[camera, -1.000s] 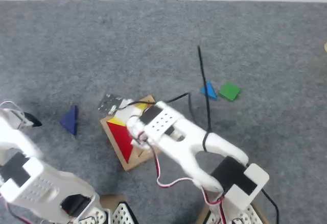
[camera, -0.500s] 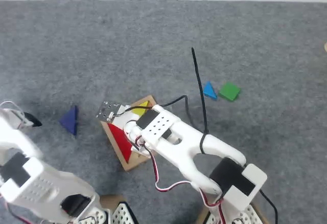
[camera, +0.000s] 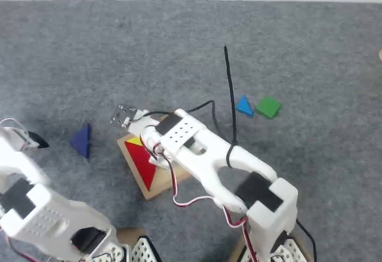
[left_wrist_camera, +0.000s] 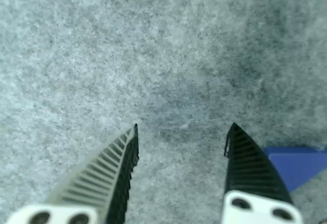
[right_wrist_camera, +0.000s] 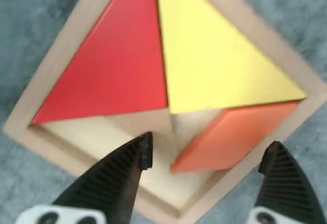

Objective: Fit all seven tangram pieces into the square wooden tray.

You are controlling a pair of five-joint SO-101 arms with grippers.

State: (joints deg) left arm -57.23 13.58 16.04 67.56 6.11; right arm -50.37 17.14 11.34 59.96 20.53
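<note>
Above the wooden tray (right_wrist_camera: 55, 66), the right jaws hang wide and empty, seemingly to clear the orange piece (right_wrist_camera: 235, 132) lying inside. The left jaws, likewise open and empty, sit beside the blue triangle (left_wrist_camera: 299, 163).

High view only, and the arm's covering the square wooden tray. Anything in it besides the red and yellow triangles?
Observer: An orange wooden piece lies in the square wooden tray, against the large yellow triangle.
Operator: Right gripper holding anything?
Observer: No, the right gripper is open and empty above the tray's bare wood.
Operator: Left one?
Observer: The left gripper is open over the grey felt, a dark blue triangle beside one finger.
</note>
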